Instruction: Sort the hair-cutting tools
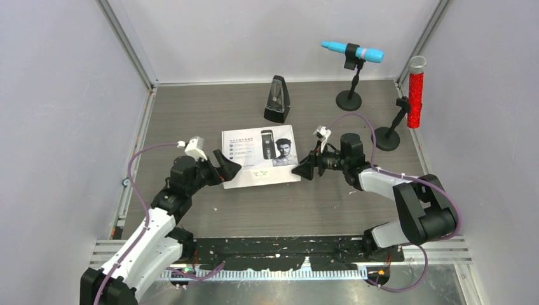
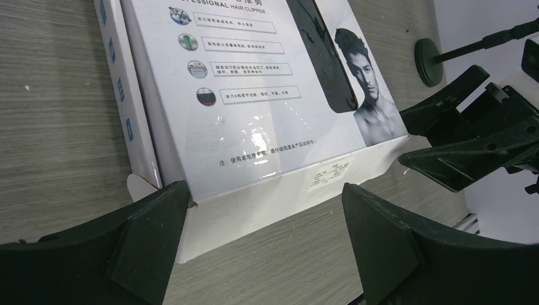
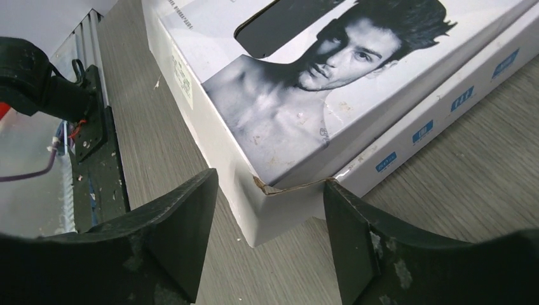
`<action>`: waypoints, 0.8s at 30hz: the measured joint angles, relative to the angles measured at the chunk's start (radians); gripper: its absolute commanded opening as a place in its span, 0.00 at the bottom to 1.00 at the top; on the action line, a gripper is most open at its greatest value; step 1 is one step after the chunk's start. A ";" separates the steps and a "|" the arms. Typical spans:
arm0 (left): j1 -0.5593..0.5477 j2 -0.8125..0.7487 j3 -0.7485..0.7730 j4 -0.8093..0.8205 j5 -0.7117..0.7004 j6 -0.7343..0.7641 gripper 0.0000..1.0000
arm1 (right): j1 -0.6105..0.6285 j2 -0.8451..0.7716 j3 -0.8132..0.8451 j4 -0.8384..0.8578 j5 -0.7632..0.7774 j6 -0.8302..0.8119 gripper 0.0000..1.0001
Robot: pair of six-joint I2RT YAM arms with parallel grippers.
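Overall, pale wall panels close in a grey wood-grain bench (image 1: 191, 210), flat and matte under the white clipper box (image 1: 254, 143). The tools themselves are out of sight, presumably inside it. I judge the carton light, glossy and easily crushed, its near-right corner torn, so grip the side walls gently. Left claw (image 1: 230, 166) gapes wide at its near-left corner. Right claw (image 1: 304, 166) straddles the torn corner, parted, not pinching.

A flat white cardboard box (image 3: 286, 95) corner fills the gap between the fingers (image 3: 184, 216) of the right gripper (image 3: 270, 178). The grey wood-grain tabletop (image 3: 457, 190) outside them lies free.
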 measured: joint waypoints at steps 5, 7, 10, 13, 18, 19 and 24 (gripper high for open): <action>0.000 0.011 0.048 -0.079 0.004 -0.048 0.94 | 0.000 -0.002 0.033 -0.072 0.035 0.061 0.65; 0.000 0.021 0.063 -0.097 0.005 -0.062 0.94 | 0.000 -0.006 0.046 -0.108 0.049 0.081 0.64; 0.000 0.027 0.077 -0.122 0.008 -0.073 0.94 | 0.000 -0.008 0.069 -0.173 0.071 0.109 0.62; 0.000 0.027 0.084 -0.141 0.010 -0.079 0.95 | 0.000 -0.008 0.100 -0.240 0.087 0.136 0.61; 0.000 0.005 0.085 -0.175 -0.013 -0.032 0.96 | 0.000 -0.010 0.137 -0.310 0.091 0.158 0.74; 0.000 -0.002 0.084 -0.174 -0.025 -0.013 0.97 | 0.000 -0.012 0.137 -0.312 0.092 0.155 0.79; 0.000 -0.039 0.003 -0.056 -0.095 0.073 0.99 | 0.000 -0.050 0.112 -0.272 0.093 0.106 0.89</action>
